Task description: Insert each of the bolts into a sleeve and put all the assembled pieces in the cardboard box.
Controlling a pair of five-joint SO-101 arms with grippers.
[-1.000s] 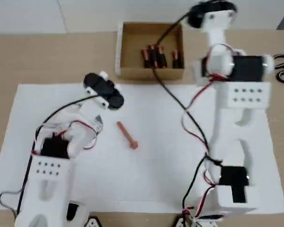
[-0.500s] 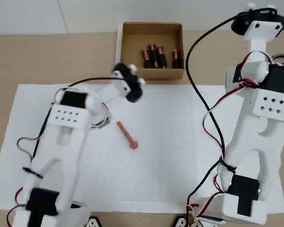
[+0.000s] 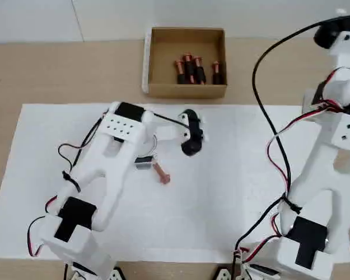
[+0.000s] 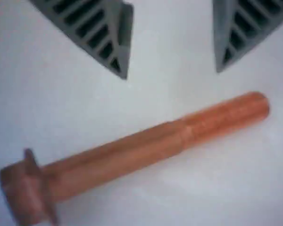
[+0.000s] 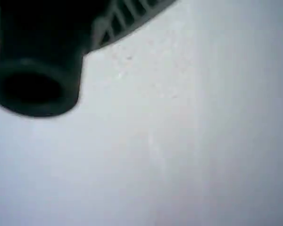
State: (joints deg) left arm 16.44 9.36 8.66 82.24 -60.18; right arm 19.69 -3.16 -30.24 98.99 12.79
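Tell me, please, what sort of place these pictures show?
Probably a robotics lab or workshop bench. Two white plastic arms with loose red and black wires stand at a light wooden table; on its white paper sheet lies a copper-coloured metal bolt, near a small brown cardboard box of assembled pieces.

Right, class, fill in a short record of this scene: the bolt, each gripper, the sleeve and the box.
bolt: copper-coloured, lying loose and flat on the white sheet
left gripper: open, just over the bolt, not touching it
right gripper: appears shut on the sleeve
sleeve: black, its hollow end facing the wrist camera
cardboard box: at the far edge of the sheet, holding four assembled pieces
left to do: this bolt is not yet in a sleeve
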